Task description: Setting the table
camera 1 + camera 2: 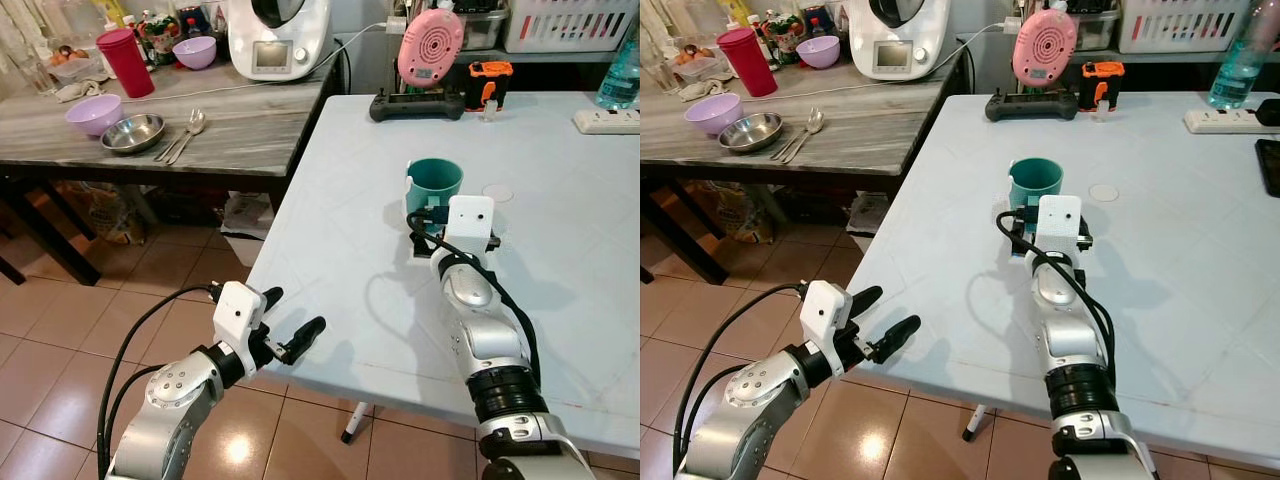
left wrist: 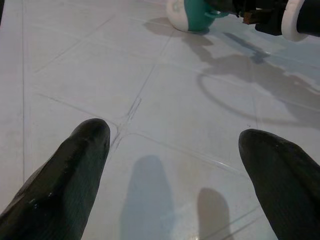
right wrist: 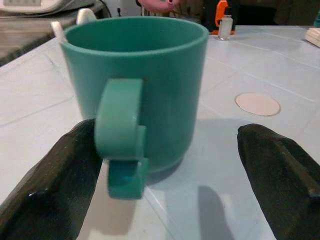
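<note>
Nearest, the left gripper [image 1: 290, 325] hangs at the near edge of the pale blue-white tiled desk [image 1: 330, 280], its jaws spread wide and holding nothing; in the left wrist view the two black fingers [image 2: 65, 175] stand well apart over bare desk surface. Below it lies the brown tiled floor [image 1: 60, 330].

Further in, the right gripper [image 3: 165, 170] reaches across the desk with its jaws also wide open, one finger on each side of the teal plastic mug's handle. The mug stands upright on the desk, its handle turned toward the gripper. In the right wrist view one finger [image 3: 55, 180] sits just beside or against the handle, contact unclear, while the other is well apart from the mug's wall. The mug looks empty from what shows of its inside. A small round pale disc [image 1: 497, 192] lies flat on the desk near the mug.

Beyond, at the desk's far edge, sit a black handheld controller [image 1: 417, 105], a pink round speaker-like device [image 1: 430, 46], an orange and black gadget [image 1: 490, 80] and a white power strip [image 1: 607, 121].

On the robot's left a grey wooden desk [image 1: 250, 125] carries a lilac plastic bowl [image 1: 93, 113], a shallow steel dish [image 1: 132, 132], metal spoons [image 1: 185, 133], a red plastic tumbler [image 1: 126, 62], a second lilac bowl [image 1: 194, 52] and a white kitchen machine [image 1: 277, 37].
</note>
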